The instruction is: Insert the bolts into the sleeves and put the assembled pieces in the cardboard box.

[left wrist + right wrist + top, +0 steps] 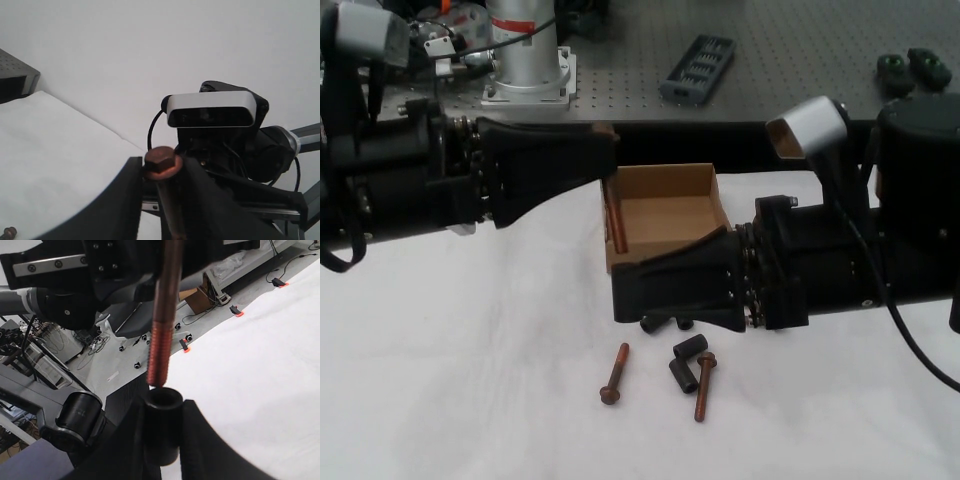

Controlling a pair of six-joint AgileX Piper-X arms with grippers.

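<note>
My left claw [162, 192] grips the bolt [160, 160], tip just over the sleeve [162, 407]; my right claw [163, 440] clamps that sleeve, mouth toward the tip, so the thread can enter straight.

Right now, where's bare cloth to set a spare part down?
Near left: bare cloth between the left arm and the loose bolt. Near right corner: bare cloth between the right arm and the second bolt. Crowded: just before the cardboard box, around the sleeves.
</note>
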